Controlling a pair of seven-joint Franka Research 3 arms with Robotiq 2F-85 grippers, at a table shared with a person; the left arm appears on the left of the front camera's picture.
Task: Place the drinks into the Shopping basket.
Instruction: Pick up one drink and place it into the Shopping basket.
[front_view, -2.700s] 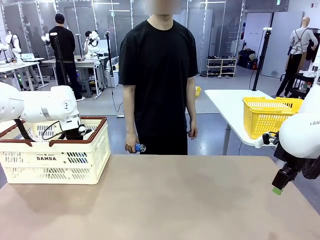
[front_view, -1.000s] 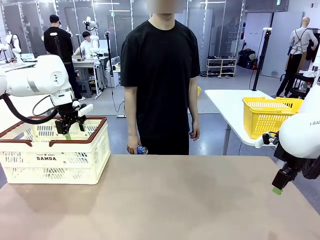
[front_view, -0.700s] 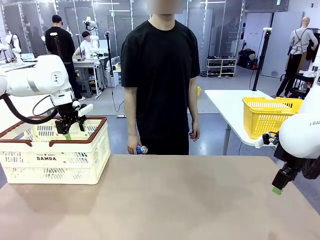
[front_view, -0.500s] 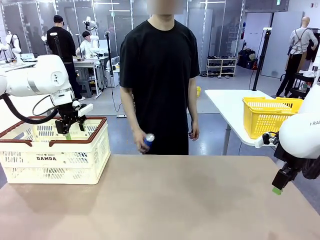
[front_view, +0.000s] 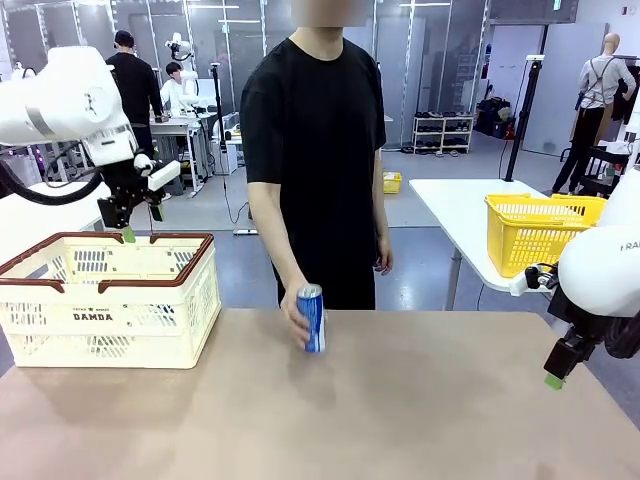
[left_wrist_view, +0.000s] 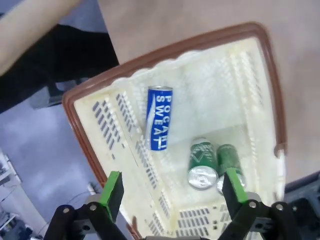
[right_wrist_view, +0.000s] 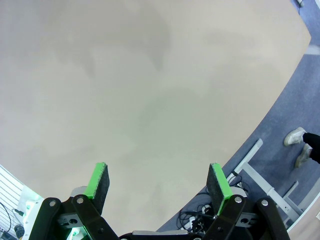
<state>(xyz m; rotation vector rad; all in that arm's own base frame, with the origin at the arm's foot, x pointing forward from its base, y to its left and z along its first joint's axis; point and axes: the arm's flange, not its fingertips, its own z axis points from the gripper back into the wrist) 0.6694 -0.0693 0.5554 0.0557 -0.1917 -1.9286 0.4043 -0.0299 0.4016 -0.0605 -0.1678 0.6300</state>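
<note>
Right gripper (front_view: 553, 381): hung empty over the table near its right edge, jaws wide apart.
Table (front_view: 400, 420): bare tan top in the foreground.
Person's hand (front_view: 296, 317): stood an upright blue can (front_view: 312, 318) on the table near the far edge, fingers around it.
Shopping basket (front_view: 110, 318): sat at far left; it held a second blue can (left_wrist_view: 159, 124), lying down, and two green cans (left_wrist_view: 203, 163), standing upright.
Left gripper (front_view: 127, 226): hovered above the basket, jaws wide, empty.
Progress: three drinks in, one judged left to fetch.
</note>
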